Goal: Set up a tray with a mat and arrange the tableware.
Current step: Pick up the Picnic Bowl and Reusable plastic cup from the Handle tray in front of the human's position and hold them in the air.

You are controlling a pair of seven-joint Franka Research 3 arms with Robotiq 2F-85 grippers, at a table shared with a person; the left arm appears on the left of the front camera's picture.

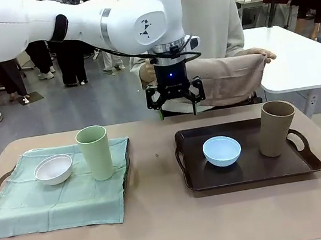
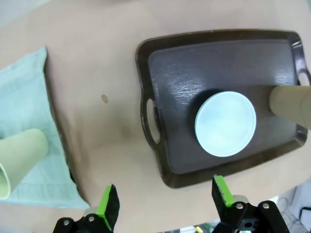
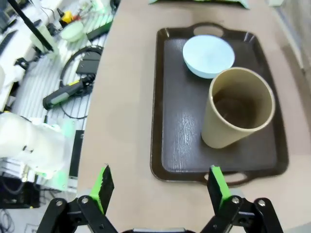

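Both spread wide, empty: left end effector (image 1: 178,112) over far table (image 1: 154,157) edge, right end effector (image 3: 159,180) past brown tray's (image 1: 254,181) 3 o'clock rim; bare strip beside mat (image 1: 52,202).

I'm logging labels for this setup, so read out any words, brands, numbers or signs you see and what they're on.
No readable words or numbers anywhere.
A small dark triangle emblem on the white left robot arm: a mark, no letters.
The dark brown plastic tray, light blue round bowl and tan-brown tall cup are plain.
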